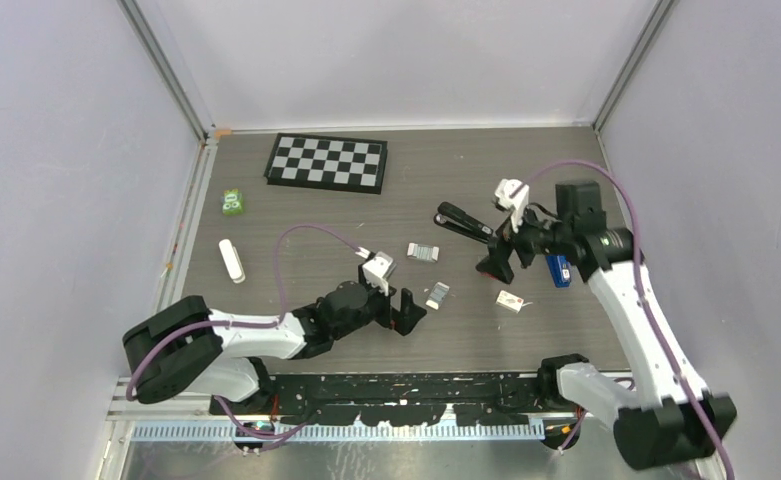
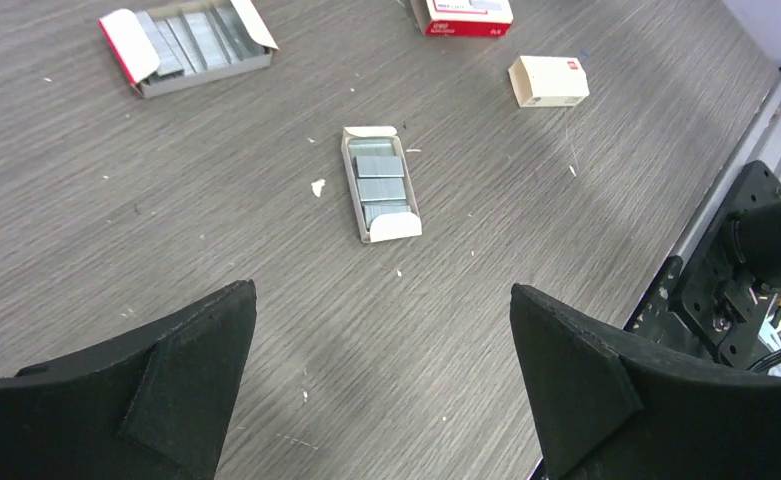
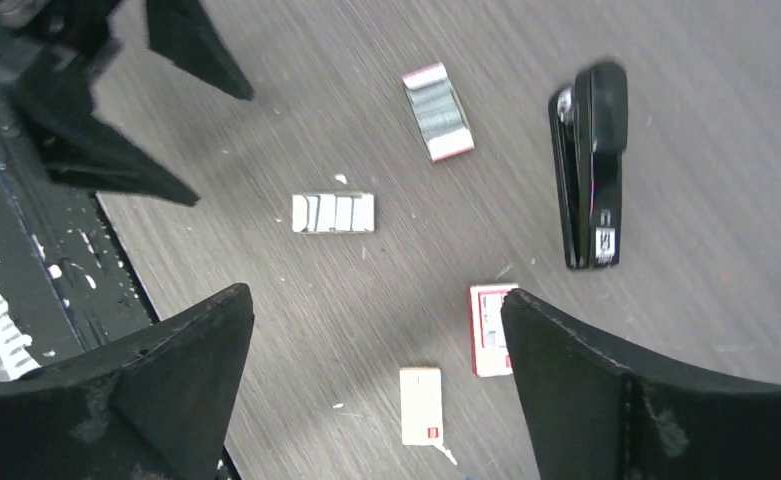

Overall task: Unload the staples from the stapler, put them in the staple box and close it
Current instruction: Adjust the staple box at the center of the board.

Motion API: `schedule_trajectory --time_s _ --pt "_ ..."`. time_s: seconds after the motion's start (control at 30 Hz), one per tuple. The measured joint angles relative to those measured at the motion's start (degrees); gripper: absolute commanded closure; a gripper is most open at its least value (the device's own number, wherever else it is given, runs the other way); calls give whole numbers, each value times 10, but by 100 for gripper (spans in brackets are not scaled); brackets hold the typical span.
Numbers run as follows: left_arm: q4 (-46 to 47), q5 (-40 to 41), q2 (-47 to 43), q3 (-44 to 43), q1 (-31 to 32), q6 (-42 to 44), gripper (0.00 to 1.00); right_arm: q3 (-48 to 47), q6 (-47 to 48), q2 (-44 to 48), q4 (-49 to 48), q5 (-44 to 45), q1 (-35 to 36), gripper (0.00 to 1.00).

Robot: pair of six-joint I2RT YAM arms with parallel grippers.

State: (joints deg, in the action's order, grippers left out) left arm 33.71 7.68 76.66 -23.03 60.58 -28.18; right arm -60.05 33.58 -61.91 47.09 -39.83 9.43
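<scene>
Stapler [image 3: 588, 165] lies on the table [image 3: 726, 90] near a staple box [image 3: 438, 112].

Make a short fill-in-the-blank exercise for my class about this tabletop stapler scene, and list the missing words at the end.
1. The black stapler is held by ___ gripper.
2. The left gripper and the right gripper both have jaws that stand ___.
3. The checkered board is black and ___.

Missing words: neither; open; white.
</scene>
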Motion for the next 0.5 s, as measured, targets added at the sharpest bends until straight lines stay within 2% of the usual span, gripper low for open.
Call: schedule_trajectory --time_s 0.17,0.4,0.5 --pt "25 -11 -18 19 -15 6 9 43 37 94 11 -56 -9 0" --pt "-12 -50 40 -54 -17 8 9 43 66 23 66 -59 -26 0" --pt "-56 -42 82 -101 -9 14 14 43 66 7 74 -51 -31 1"
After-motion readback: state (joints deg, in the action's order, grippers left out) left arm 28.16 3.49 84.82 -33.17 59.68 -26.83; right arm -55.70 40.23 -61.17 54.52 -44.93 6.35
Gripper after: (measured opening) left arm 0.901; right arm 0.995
